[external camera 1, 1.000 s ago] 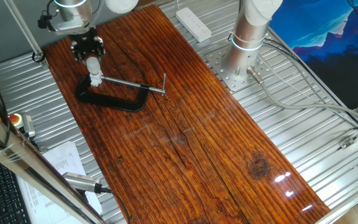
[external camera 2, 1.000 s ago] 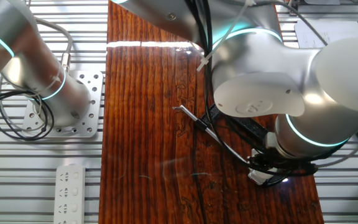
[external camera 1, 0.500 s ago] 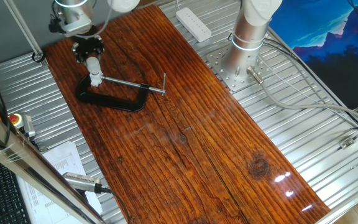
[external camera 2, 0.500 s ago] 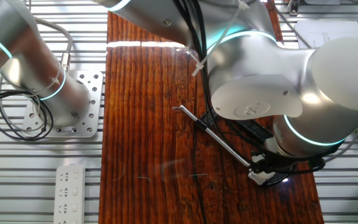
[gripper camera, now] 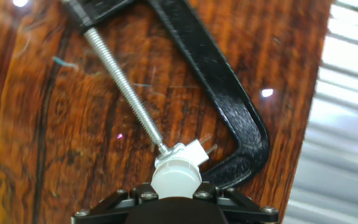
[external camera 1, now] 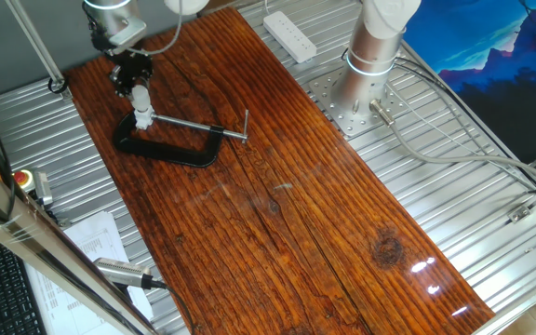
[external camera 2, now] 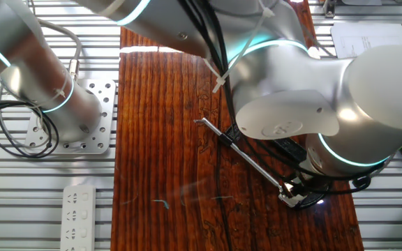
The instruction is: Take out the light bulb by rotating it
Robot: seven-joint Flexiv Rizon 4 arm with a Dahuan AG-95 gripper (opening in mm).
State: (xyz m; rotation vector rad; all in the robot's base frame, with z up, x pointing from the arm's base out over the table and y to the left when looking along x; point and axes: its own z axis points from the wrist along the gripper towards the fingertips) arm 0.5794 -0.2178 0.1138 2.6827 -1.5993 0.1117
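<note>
The light bulb [external camera 1: 140,97] is small and frosted white. It stands upright on a white socket stub [external camera 1: 143,119] that is held in the black C-clamp [external camera 1: 167,149] at the far left of the wooden board. My gripper [external camera 1: 134,84] comes down from above and is shut on the bulb's rounded top. In the hand view the bulb [gripper camera: 176,177] fills the gap between the jaws of my gripper [gripper camera: 176,188], with the socket stub [gripper camera: 192,152] just beyond it. In the other fixed view the arm hides the bulb; only the socket [external camera 2: 291,198] shows.
The clamp's steel screw rod [external camera 1: 198,126] runs right from the socket to a crossbar handle [external camera 1: 247,124]. The clamp's black frame [gripper camera: 229,93] curves round the socket. The arm's base [external camera 1: 366,65] and a power strip [external camera 1: 289,35] stand at the back. Metal slats surround the board [external camera 1: 277,214].
My hand has turned about its own axis over the bulb; the camera block on it has swung round. The bulb, the socket and the clamp stay where they were.
</note>
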